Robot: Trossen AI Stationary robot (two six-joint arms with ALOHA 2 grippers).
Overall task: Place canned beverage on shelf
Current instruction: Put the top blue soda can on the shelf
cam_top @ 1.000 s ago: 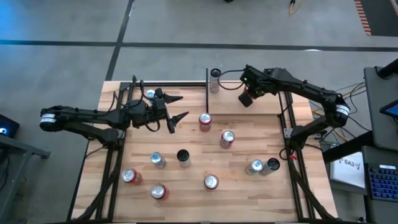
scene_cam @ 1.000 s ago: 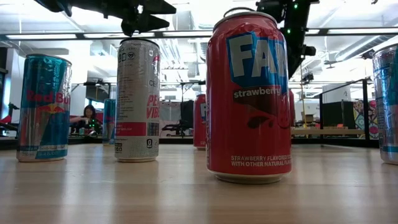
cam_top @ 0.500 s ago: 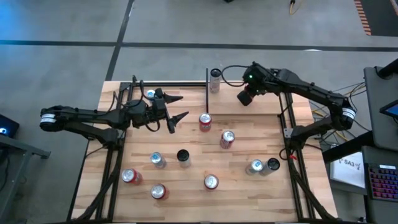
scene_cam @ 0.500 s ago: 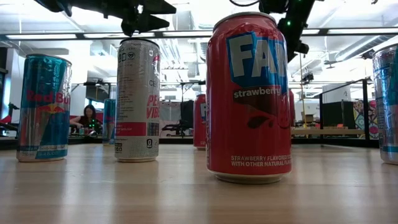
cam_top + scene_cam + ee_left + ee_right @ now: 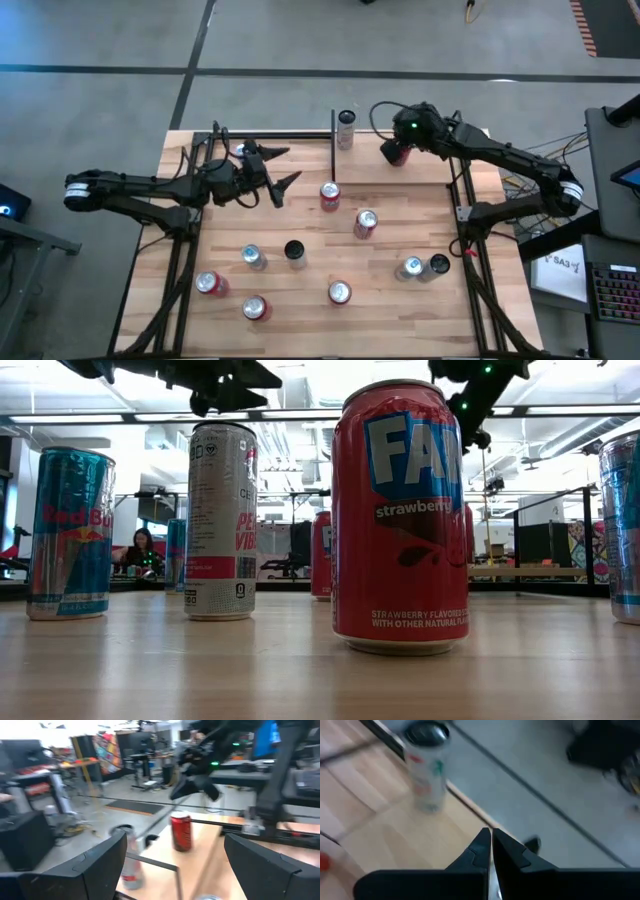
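Observation:
The shelf (image 5: 312, 150), a light-wood board edged by black rods, lies at the table's far right. My left gripper (image 5: 283, 166) hovers open and empty left of it, near its left rod. A blue-topped can (image 5: 241, 152) stands behind the left gripper. A silver can (image 5: 346, 128) stands upright at the far edge and also shows in the right wrist view (image 5: 427, 770). My right gripper (image 5: 393, 153) is shut and empty, just right of the silver can; its fingers show closed in the right wrist view (image 5: 491, 845).
Several upright cans stand on the tabletop: a red one (image 5: 330, 195) near the shelf's left rod, another (image 5: 365, 222), a red Fanta can (image 5: 400, 520) near the front, a black one (image 5: 294, 250), and a pair (image 5: 425, 266) at the right. Black frame rails run along both sides.
My right gripper has moved toward the table's far edge and left, closer to the silver can, turning as it went. My left gripper has shifted a little toward the far edge, staying open.

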